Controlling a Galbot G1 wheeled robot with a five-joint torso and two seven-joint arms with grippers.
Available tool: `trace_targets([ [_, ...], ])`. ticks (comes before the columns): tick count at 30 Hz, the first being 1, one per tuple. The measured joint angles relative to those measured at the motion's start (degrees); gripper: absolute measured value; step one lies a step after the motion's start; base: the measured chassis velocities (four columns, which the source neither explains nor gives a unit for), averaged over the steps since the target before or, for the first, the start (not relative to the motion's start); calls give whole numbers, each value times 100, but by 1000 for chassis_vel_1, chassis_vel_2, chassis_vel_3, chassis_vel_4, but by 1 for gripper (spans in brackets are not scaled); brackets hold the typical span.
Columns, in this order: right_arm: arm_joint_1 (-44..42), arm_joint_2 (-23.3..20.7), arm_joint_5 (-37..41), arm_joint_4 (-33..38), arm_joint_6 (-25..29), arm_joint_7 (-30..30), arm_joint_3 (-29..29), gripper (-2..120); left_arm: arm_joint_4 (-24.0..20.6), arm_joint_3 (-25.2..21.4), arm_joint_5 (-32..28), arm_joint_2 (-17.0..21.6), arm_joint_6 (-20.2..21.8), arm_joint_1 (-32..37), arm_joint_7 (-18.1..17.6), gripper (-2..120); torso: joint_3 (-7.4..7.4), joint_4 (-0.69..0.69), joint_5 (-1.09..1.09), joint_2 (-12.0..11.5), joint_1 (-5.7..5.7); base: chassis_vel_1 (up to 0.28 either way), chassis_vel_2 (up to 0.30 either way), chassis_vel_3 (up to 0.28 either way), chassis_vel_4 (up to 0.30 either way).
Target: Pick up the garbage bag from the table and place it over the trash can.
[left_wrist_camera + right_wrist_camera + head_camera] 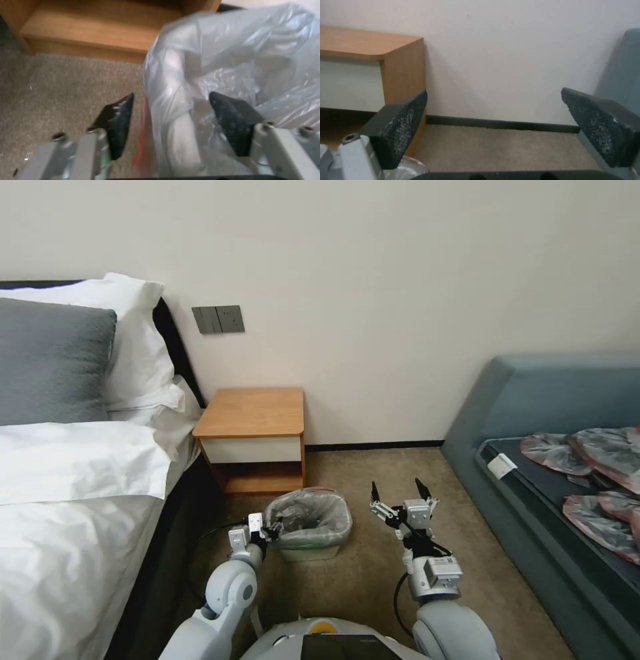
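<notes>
Already the garbage bag is seen draped into and over the trash can, which stands on the carpet just in front of the counter. The left tool is held at the can's near-left corner with its jaws apart at a moderate width, one finger outside the rim and the other inside, the film and rim lying between them; nothing is gripped. The right tool is held in the air to the right of the can, apart from it, its jaws spread wide and empty.

Several mishaps can be foreseen. The thin film could be snagged on the left tool's serrated pads, so that on withdrawal the rim would be dragged off the can's edge. The light can could be tipped or pushed toward the counter if the finger inside it is driven sideways. On the far side of the can, away from the left tool, the fold of the film over the rim cannot be judged well, and it may be loose there; a slight tug could let it slip inward.

Counted: one trash can, one garbage bag fitted to it, one counter, two tools. On the sofa bench, well beyond the right tool, at least four flatter grey-and-red bags are laid.
</notes>
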Motion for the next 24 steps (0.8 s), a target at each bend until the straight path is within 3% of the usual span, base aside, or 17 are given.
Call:
trace_targets([
  [3, -26, 32, -17, 13, 9, 0, -9, 100, -55, -30, 5, 2, -21, 26, 23, 80, 0, 0, 0, 0, 0, 0, 0, 0, 0],
  [8, -79, 66, -72, 21, 49, 3, -40, 100, -131, -98, 83, 6, -67, 77, 85, 96, 0, 0, 0, 0, 0, 0, 0, 0, 0],
  [15, -150, 67, -118, 36, 106, 44, -51, 100, -282, -216, 143, 20, -206, 169, 136, 100, 0, 0, 0, 0, 0, 0, 0, 0, 0],
  [19, -178, 62, -127, 0, 190, 107, -1, 100, -384, -342, 440, 1, -620, 233, 311, 100, 0, 0, 0, 0, 0, 0, 0, 0, 0],
  [22, -244, 57, -120, -139, 380, 229, 172, 100, -451, -598, 1376, -24, -1488, 320, 880, 100, 0, 0, 1, 0, 0, 0, 0, 0, 0],
  [24, -268, 39, -114, -174, 434, 278, 212, 100, -478, -643, 1546, -18, -1683, 349, 1038, 100, 0, 0, 0, 0, 0, 0, 0, 0, 0],
])
